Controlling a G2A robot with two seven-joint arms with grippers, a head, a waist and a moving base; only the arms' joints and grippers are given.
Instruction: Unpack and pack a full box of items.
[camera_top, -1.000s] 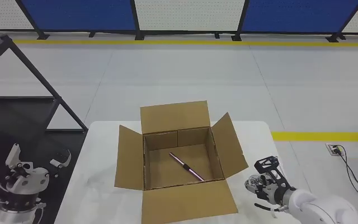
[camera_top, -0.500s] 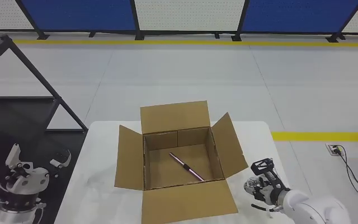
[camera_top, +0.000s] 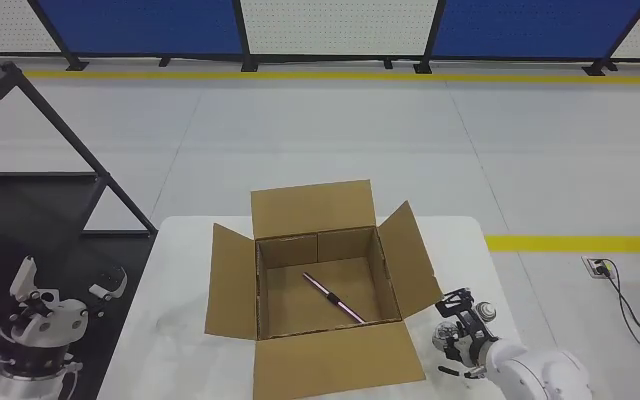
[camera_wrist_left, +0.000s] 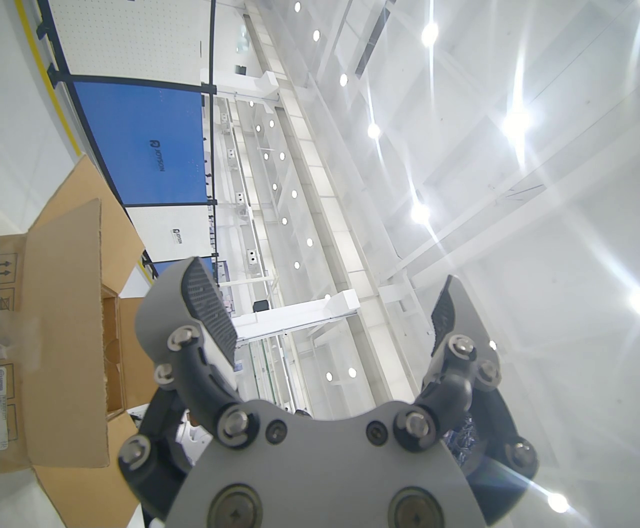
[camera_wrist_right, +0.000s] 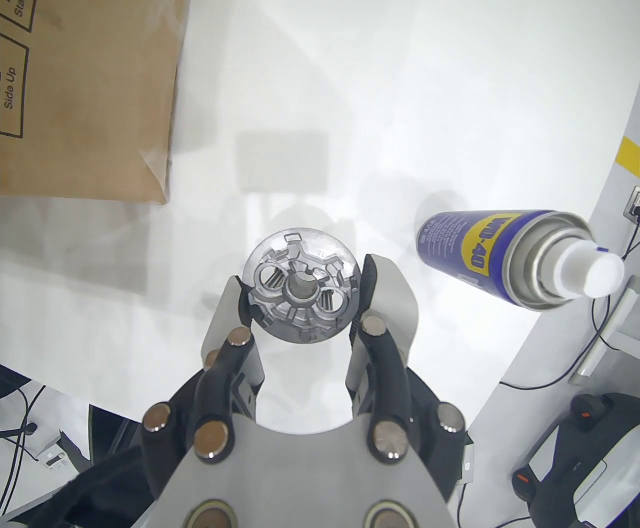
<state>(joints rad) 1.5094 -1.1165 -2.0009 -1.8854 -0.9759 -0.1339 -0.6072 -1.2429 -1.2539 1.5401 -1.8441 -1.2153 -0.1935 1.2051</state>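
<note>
right pincer (camera_wrist_right: 306, 285) is clamped on a metal hub (camera_wrist_right: 299, 305) near the right edge of the worktop (camera_top: 180, 300), beside a can (camera_wrist_right: 480, 255). left pincer (camera_wrist_left: 325, 280) gapes wide, empty, off the left edge. a pen (camera_top: 333, 297) lies in the open box (camera_top: 312, 210) mid-worktop.

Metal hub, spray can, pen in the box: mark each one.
metal hub (camera_wrist_right: 301, 292): right wrist view, on its centre boss.
spray can (camera_wrist_right: 465, 255): right wrist view, on its blue body.
pen (camera_top: 333, 297): top view, on the middle of its shaft.
</note>
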